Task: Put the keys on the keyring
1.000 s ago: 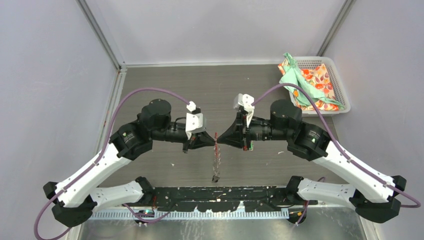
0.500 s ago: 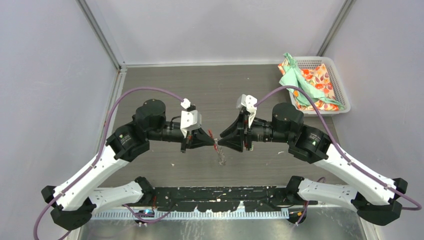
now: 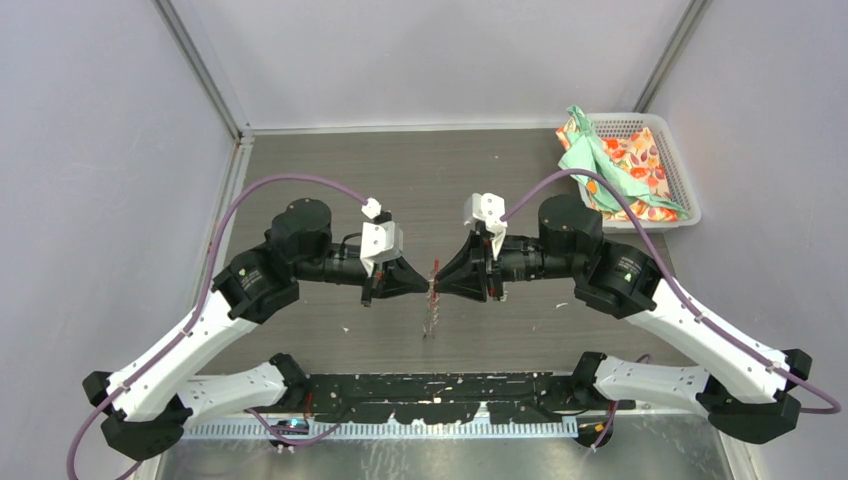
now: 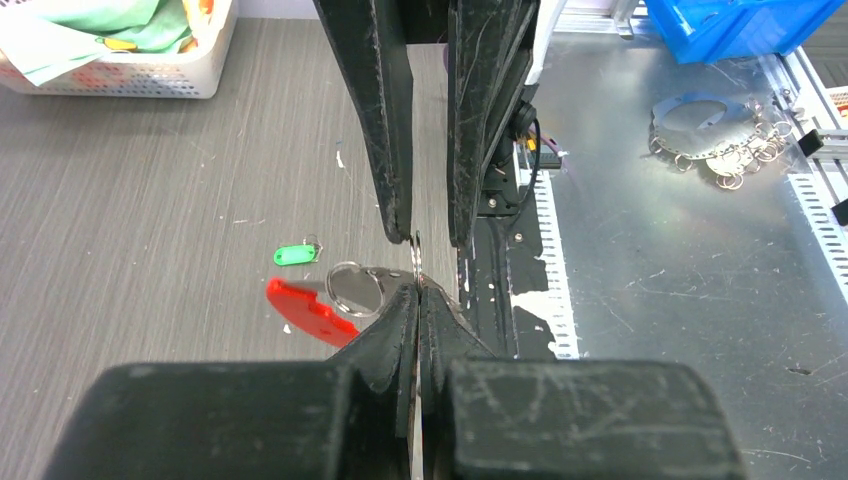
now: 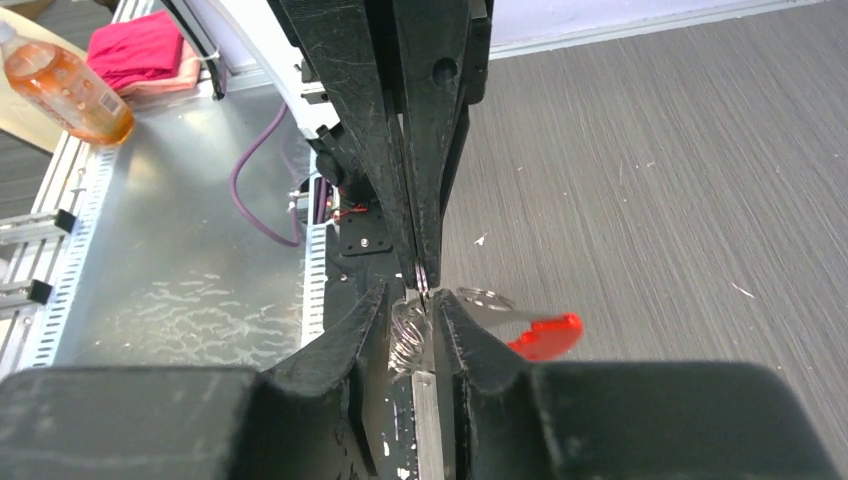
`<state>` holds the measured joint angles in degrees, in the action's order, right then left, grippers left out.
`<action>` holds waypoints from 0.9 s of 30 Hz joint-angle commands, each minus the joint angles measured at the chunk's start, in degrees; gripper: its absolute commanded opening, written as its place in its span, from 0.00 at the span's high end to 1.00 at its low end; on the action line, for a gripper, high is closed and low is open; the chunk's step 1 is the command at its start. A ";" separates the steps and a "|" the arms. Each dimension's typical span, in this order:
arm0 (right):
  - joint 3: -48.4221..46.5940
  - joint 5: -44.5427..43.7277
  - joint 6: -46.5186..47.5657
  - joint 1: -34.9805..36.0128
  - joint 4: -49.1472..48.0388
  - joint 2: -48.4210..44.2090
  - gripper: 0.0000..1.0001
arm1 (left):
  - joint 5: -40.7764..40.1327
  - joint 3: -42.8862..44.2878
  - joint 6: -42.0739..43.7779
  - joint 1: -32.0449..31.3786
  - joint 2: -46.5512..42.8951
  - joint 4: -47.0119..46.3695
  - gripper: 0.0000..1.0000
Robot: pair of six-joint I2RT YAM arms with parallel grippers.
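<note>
above mid-table, left end effector (image 4: 416, 292) pinches keyring (image 4: 305, 308); right end effector (image 5: 420, 300) slightly spread

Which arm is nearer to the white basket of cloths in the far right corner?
Right. The right arm bends just left of the basket and nearer the robot; the left arm is on the opposite side, beyond the right arm.

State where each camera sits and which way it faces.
Top: above and behind the bases, looking down on the table; left arm and right arm show.
Left wrist: on the left arm, looking along the left pincer at the right pincer.
Right wrist: on the right arm, looking along its pincer at the left one.
Both wrist views share the keyring and its red tab.
</note>
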<state>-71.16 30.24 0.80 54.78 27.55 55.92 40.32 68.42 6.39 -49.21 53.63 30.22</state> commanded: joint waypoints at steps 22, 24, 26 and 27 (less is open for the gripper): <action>2.73 -2.71 -0.71 0.03 -10.62 -2.67 0.99 | -3.18 -2.43 -3.16 0.67 -3.18 -3.13 0.70; 4.88 -3.09 -2.57 0.01 -13.69 -4.20 0.99 | -3.90 -3.51 -4.20 0.69 -3.95 -3.26 0.68; 6.21 -2.80 -3.43 0.06 -15.28 -4.50 0.99 | -4.53 -3.98 -5.29 0.77 -4.31 -4.22 0.69; 6.71 -2.63 -3.77 0.06 -15.83 -4.44 0.99 | -4.67 -4.00 -5.33 0.78 -4.27 -4.69 0.70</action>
<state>-66.00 28.53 0.03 54.76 20.88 52.93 37.32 64.93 3.57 -48.90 50.50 29.08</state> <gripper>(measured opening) 0.023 0.315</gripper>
